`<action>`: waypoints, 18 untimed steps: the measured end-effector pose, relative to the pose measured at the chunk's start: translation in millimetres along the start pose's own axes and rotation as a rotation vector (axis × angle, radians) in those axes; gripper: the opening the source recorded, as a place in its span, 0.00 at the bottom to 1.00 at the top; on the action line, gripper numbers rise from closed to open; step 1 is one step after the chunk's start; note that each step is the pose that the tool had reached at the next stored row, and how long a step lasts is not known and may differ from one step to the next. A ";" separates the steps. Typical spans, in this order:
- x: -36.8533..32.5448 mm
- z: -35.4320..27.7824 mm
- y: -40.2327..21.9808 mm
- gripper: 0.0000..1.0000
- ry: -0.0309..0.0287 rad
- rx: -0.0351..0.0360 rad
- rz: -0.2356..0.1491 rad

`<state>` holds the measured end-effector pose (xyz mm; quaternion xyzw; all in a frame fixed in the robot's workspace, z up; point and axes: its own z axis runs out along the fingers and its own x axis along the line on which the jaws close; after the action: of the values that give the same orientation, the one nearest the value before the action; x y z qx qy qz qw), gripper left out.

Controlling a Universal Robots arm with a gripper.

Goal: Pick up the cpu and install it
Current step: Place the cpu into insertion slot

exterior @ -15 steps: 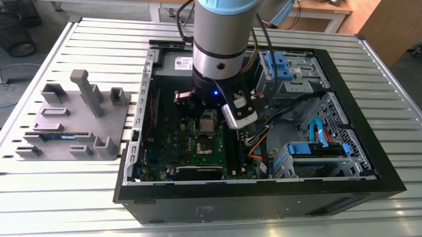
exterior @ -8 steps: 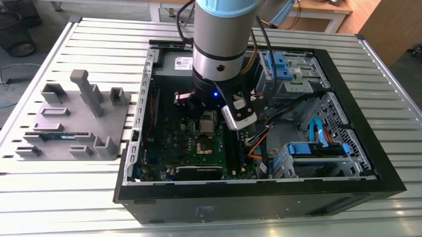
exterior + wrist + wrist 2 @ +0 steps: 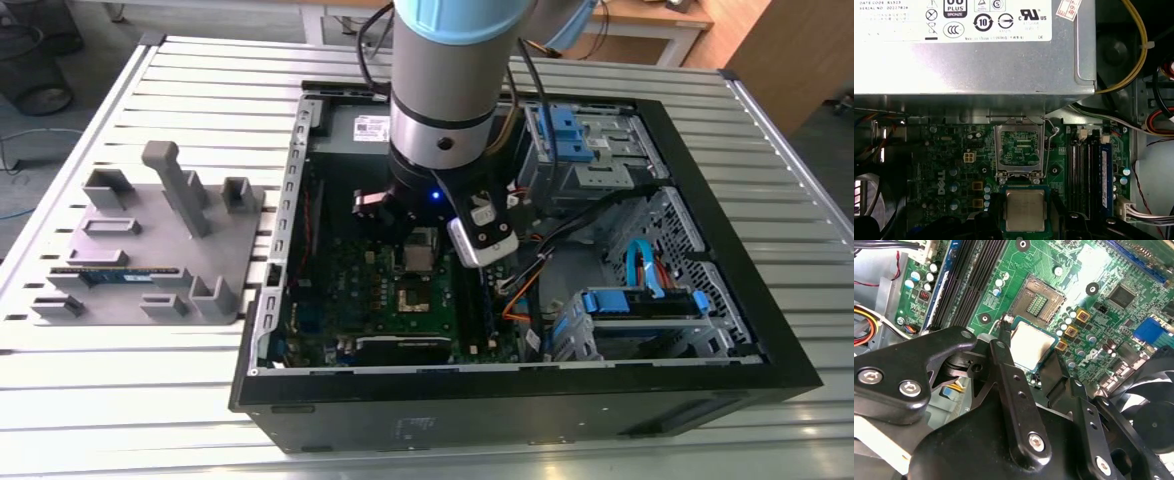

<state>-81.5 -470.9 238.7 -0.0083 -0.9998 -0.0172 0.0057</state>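
1. The cpu is a small flat square. Its top is dull silver metal and it has a thin green rim.
2. The gripper has it pinched between black fingers, one on either side.
3. Held like that, the chip hangs just beside the socket, over the green motherboard. It is not seated, and the socket's contact field lies bare.
4. The open computer case holds that board, a silver power supply, blue-latched drive bays and loose cables.
5. On the exterior view's left, a grey tray rests on the slatted table. A memory stick lies in the tray.
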 end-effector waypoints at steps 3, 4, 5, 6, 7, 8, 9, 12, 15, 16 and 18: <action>0.2 1.3 -0.4 0.47 0.0000 0.0001 0.000; 0.3 1.8 -0.5 0.47 0.0000 0.0000 0.000; 0.3 2.4 -0.7 0.47 0.0000 0.0000 0.000; 0.4 3.1 -0.9 0.47 -0.0001 0.0000 0.000; 0.5 3.8 -1.2 0.47 -0.0001 0.0000 0.000; 0.7 4.6 -1.4 0.47 -0.0002 -0.0001 0.000; 0.8 5.3 -1.5 0.47 -0.0002 -0.0001 0.000; 1.0 6.5 -1.8 0.47 -0.0001 0.0001 0.000; 1.0 6.7 -1.8 0.47 -0.0001 0.0001 0.000; 1.0 6.8 -1.8 0.47 -0.0001 0.0000 0.000; 1.0 6.8 -1.8 0.47 -0.0001 0.0000 0.000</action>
<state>-82.6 -472.4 231.9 -0.0083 -0.9998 -0.0172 0.0056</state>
